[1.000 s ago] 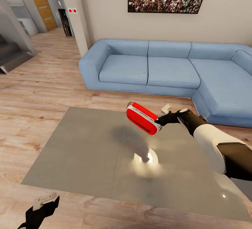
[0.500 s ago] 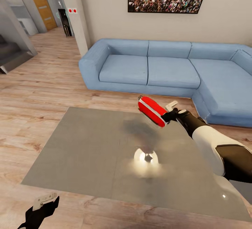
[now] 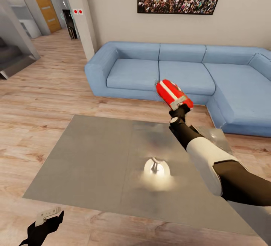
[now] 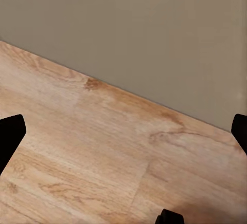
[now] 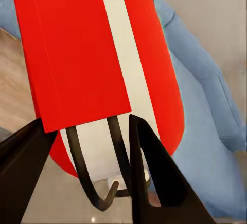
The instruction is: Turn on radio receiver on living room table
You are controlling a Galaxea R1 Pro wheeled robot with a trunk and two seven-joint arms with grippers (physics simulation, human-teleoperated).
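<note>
Two grippers at work: the left gripper point(image 3: 47, 216) hangs spread and empty by the table point(image 3: 94, 155); the right gripper point(image 3: 180, 110) clamps the radio receiver point(image 3: 173, 93) aloft near the sofa point(image 3: 158, 73). Steadying it before reaching the dial seems wisest.

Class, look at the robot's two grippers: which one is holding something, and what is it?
The right gripper grips the red radio receiver, raised above the table. The left gripper is open with nothing between its fingers.
</note>
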